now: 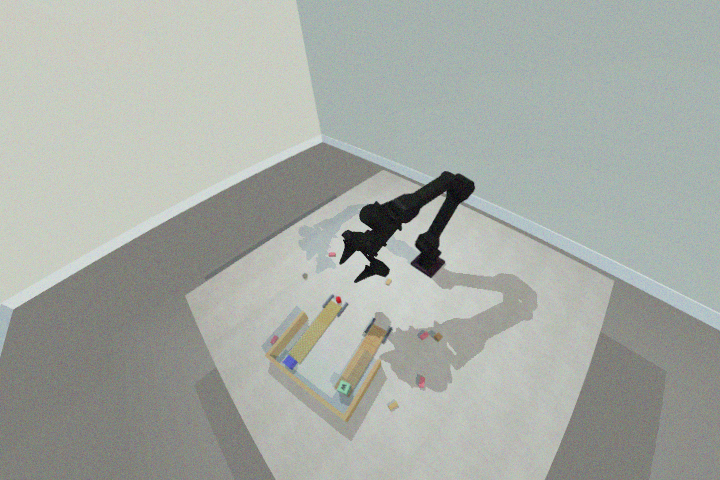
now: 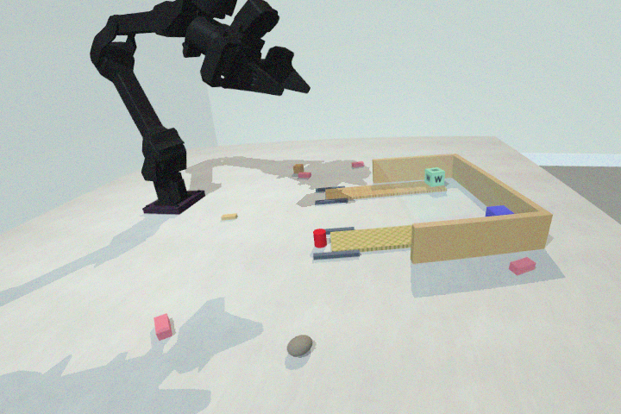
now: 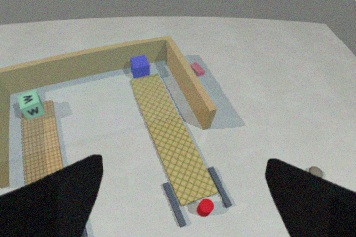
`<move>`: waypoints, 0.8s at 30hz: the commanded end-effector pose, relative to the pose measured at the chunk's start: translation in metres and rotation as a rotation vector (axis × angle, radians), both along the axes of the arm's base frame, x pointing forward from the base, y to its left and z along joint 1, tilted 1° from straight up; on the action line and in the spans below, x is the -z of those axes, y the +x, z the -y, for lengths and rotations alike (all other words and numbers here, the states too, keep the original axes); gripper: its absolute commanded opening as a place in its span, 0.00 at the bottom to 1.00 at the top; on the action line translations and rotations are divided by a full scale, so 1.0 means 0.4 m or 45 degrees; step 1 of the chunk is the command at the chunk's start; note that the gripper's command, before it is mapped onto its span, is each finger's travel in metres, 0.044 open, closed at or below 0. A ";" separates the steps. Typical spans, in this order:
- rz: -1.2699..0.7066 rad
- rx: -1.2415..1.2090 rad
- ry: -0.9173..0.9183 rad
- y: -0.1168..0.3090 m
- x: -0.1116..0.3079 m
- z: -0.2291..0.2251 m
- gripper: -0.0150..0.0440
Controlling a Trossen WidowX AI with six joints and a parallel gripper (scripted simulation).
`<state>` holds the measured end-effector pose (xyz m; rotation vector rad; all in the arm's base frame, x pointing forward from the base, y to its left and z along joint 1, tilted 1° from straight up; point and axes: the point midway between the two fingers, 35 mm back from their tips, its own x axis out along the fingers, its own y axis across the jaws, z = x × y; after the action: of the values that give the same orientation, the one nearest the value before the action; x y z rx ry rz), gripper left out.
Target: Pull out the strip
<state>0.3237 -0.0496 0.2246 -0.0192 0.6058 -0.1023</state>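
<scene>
The green cube point(image 1: 344, 387) point(image 2: 434, 177) point(image 3: 31, 105) marked W rests on the far end of the tan-orange strip point(image 1: 361, 359) point(image 2: 385, 191) point(image 3: 40, 148). The other, yellow patterned strip point(image 1: 318, 331) point(image 2: 374, 239) point(image 3: 171, 138) lies apart from it, with a blue cube point(image 1: 290, 362) point(image 2: 498, 210) point(image 3: 139, 66) at its far end; whether that cube rests on it is unclear. My gripper point(image 1: 348, 272) point(image 2: 295, 91) point(image 3: 186, 166) is open and empty, high above the table on the near side of the strips. The tan-orange strip's near end is hidden by a finger in the wrist view.
A three-sided wooden wall point(image 1: 307, 387) point(image 2: 477, 239) point(image 3: 87, 61) surrounds the far ends. Dark rails point(image 2: 335, 255) point(image 3: 174, 204) flank each near end. A red cylinder point(image 1: 338, 300) point(image 2: 319, 238) point(image 3: 205, 207) stands before the yellow strip. A grey stone point(image 2: 299, 345) and small blocks lie around.
</scene>
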 end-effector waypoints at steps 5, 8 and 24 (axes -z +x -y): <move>0.003 -0.162 0.062 -0.007 0.038 -0.153 0.93; 0.003 -0.162 0.062 -0.007 0.038 -0.153 0.93; -0.411 -0.260 0.028 0.063 0.112 -0.209 0.58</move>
<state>0.3387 0.0247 0.1963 -0.0461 0.7932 0.0787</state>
